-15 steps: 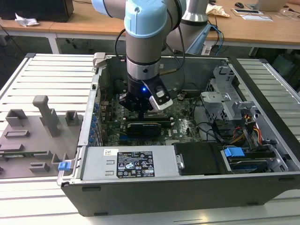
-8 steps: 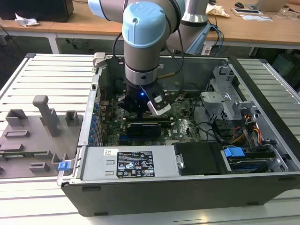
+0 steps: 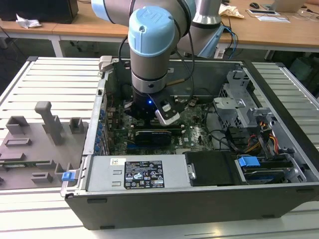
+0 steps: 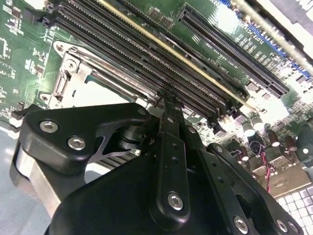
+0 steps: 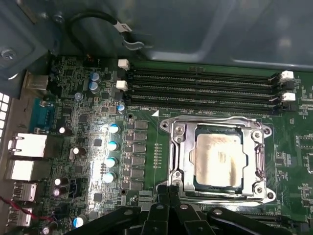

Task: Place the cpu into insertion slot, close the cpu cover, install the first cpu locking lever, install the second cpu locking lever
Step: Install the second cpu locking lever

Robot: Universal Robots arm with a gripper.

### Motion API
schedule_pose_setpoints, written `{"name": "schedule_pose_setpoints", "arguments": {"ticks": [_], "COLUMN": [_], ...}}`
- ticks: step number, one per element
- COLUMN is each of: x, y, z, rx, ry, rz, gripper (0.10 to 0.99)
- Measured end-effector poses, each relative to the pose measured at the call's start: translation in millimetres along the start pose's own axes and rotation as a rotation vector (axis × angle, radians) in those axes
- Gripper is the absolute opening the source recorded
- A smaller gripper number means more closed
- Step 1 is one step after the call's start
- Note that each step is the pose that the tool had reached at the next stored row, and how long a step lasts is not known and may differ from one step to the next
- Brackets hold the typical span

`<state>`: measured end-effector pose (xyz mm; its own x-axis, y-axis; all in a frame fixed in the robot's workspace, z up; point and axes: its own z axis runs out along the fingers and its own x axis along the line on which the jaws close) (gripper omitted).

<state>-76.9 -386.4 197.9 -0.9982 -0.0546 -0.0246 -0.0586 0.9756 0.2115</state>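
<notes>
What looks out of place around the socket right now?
Nothing stands out. The cpu sits flat and square in the slot, the cover lies down around it, and the pincer is at the socket's edge.

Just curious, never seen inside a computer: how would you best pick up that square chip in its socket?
By two opposite edges, straight down from above. The cpu lies flat and thin, broad metal top facing up, so only its edges offer a hold. The cpu cover seems to lie over its rim, so it likely must lift first.
</notes>
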Motion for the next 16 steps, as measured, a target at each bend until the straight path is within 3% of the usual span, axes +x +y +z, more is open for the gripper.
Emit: {"name": "schedule_pose_setpoints", "arguments": {"ticks": [6, 16], "x": [3.0, 2.7], "y": [-0.2, 2.2], "z": [-0.1, -11.1], "rx": [-0.003, -0.003], "ry": [-0.0001, -0.0001], "rz": [-0.001, -0.001], "gripper": [0.106, 0.106]}}
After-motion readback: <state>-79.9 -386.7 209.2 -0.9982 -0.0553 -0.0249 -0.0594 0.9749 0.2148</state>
